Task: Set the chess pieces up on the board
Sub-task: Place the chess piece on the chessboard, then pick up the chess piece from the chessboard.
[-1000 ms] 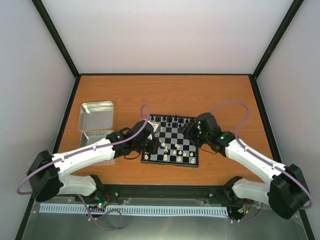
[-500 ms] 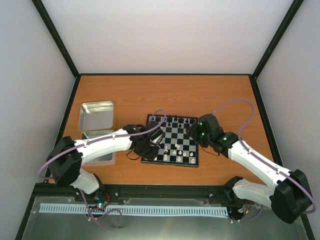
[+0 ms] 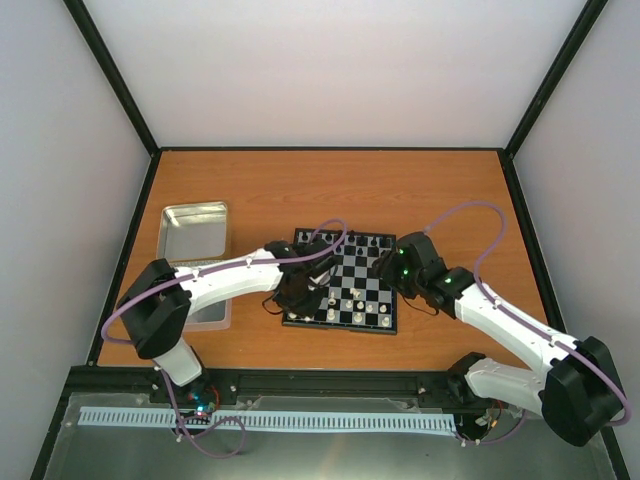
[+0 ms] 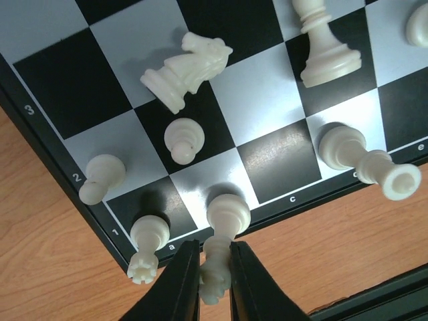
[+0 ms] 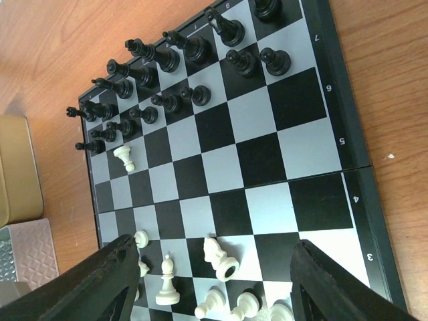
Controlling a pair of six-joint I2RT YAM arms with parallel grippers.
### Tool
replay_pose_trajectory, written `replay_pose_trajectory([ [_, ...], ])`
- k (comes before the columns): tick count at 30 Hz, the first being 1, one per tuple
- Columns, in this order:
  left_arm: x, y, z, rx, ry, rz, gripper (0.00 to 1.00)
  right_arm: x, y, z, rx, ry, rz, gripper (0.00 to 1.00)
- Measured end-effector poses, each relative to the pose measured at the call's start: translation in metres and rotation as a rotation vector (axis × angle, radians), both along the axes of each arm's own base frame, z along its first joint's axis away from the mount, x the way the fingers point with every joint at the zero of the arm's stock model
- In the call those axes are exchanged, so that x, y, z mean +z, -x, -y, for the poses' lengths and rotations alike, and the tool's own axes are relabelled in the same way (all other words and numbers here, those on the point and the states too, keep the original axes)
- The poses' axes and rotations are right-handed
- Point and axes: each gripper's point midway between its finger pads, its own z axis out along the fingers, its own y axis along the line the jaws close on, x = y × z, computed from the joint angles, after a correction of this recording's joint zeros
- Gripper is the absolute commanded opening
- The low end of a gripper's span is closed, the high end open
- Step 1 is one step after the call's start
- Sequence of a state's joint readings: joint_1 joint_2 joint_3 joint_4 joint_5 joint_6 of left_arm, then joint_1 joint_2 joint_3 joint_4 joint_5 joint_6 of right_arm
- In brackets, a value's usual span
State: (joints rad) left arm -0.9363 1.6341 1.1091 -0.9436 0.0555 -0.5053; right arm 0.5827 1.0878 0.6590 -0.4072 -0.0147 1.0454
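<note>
- Lying flat on the orange wood-grain table (image 3: 400,190), the board (image 3: 345,262) has glossy black and pale squares.
- The left gripper (image 4: 214,257) pinches a smooth cream-white piece (image 4: 227,214) standing on the board's edge row.
- The right gripper (image 5: 214,246) has its fingers spread wide, empty, above the board.

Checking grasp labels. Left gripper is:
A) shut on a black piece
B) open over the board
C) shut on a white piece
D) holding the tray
C: in the left wrist view, the left gripper is closed around a white piece.
</note>
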Motion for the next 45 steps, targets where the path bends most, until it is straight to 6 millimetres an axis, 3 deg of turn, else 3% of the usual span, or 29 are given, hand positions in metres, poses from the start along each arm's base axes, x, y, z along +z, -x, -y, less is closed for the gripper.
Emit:
replay_pose_trajectory([
  [10, 0.003, -0.002, 0.008, -0.008, 0.026, -0.002, 0.37, -0.009, 0.002, -0.003, 0.016, -0.004, -0.019, 0.61],
  [19, 0.012, -0.004, 0.018, -0.002, 0.094, 0.016, 0.39, -0.011, 0.003, -0.003, 0.017, -0.003, -0.024, 0.61],
  [24, 0.003, 0.0, 0.012, 0.004, 0.075, 0.004, 0.35, -0.012, 0.003, -0.003, 0.016, -0.003, -0.024, 0.61],
  [29, -0.002, 0.001, 0.008, 0.015, 0.062, 0.003, 0.12, -0.012, 0.003, -0.003, 0.016, -0.003, -0.025, 0.61],
  [34, -0.002, -0.002, 0.009, 0.013, 0.068, 0.017, 0.05, -0.012, 0.003, -0.003, 0.016, -0.003, -0.025, 0.61],
  [39, -0.001, -0.003, 0.01, 0.009, 0.072, 0.024, 0.04, -0.011, 0.003, -0.002, 0.015, -0.004, -0.023, 0.61],
  [42, 0.009, -0.005, 0.013, -0.002, 0.096, 0.047, 0.04, -0.009, 0.003, -0.001, 0.009, -0.006, -0.017, 0.61],
  [45, 0.035, -0.013, 0.023, -0.015, 0.164, 0.101, 0.05, -0.006, 0.003, 0.003, -0.011, -0.005, -0.005, 0.61],
])
